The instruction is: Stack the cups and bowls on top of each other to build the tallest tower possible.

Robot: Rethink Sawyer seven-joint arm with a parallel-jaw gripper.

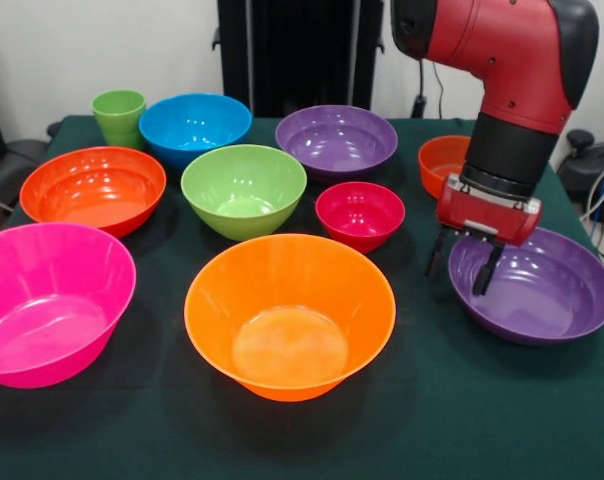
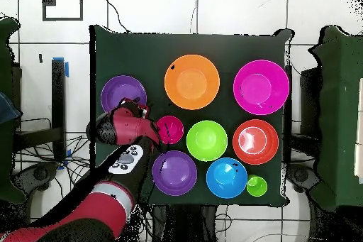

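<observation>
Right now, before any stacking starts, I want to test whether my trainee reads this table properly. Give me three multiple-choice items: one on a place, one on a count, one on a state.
1. Where does the cup stand?
A. alone at the table's middle
B. beside the blue bowl, at a corner
C. tipped on its side

2. How many purple bowls are there?
A. two
B. one
C. four

3. How do the jaws of the gripper stand?
A. shut on the cup
B. shut on nothing
C. open, at the rim of one of the purple bowls

Answers:
1 B: the cup stands upright next to the blue bowl at the table's corner.
2 A: both views show two.
3 C: the front view shows a gap between the jaws, which straddle the rim.
</observation>
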